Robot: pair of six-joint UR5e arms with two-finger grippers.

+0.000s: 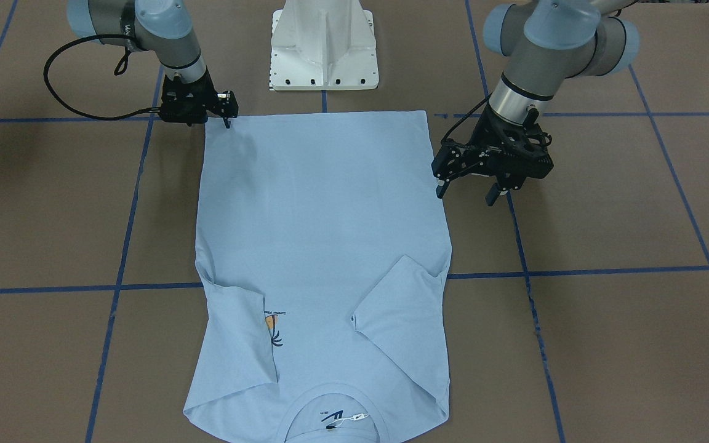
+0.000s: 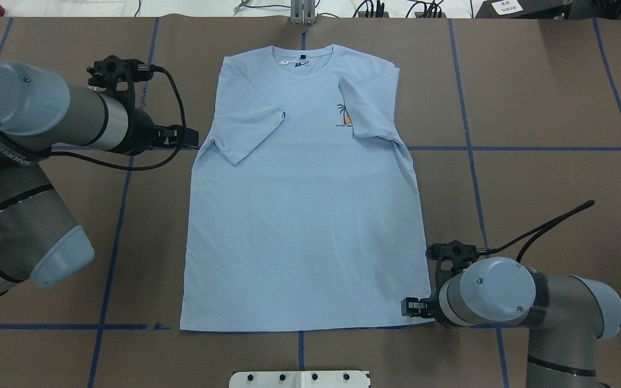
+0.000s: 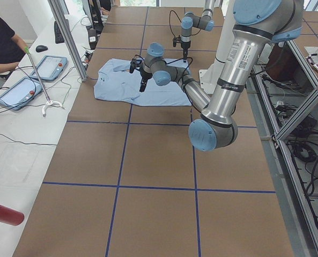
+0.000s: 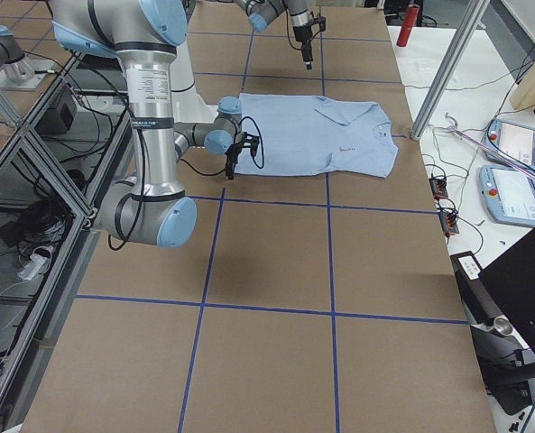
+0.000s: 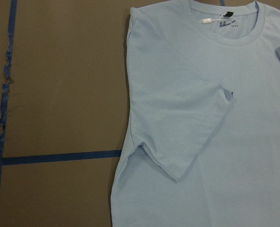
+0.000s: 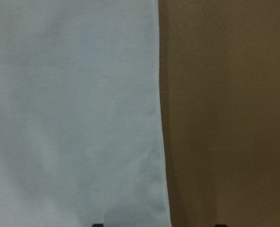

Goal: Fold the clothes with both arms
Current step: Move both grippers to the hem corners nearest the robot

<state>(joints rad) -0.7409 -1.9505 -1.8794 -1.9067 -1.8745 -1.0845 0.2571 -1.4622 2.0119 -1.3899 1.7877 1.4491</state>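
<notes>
The pale blue T-shirt [image 1: 324,234] [image 2: 305,215] lies flat and face up on the brown table, collar away from the robot, both short sleeves folded inward. One folded sleeve partly covers the small palm print [image 2: 344,114]. My left gripper [image 1: 465,194] [image 2: 189,138] hangs open above the table just beside the shirt's edge near the folded sleeve [image 5: 187,137], holding nothing. My right gripper [image 1: 226,120] [image 2: 410,307] is low at the hem corner nearest the base, open. In the right wrist view its two tips straddle the shirt's [image 6: 73,118] side edge.
The white pedestal base [image 1: 324,49] stands just behind the hem. Blue tape lines [image 1: 607,269] cross the bare brown table on both sides. In the exterior left view a side desk holds tablets [image 3: 19,91], a seated person [image 3: 0,43] and a red cylinder [image 3: 3,213].
</notes>
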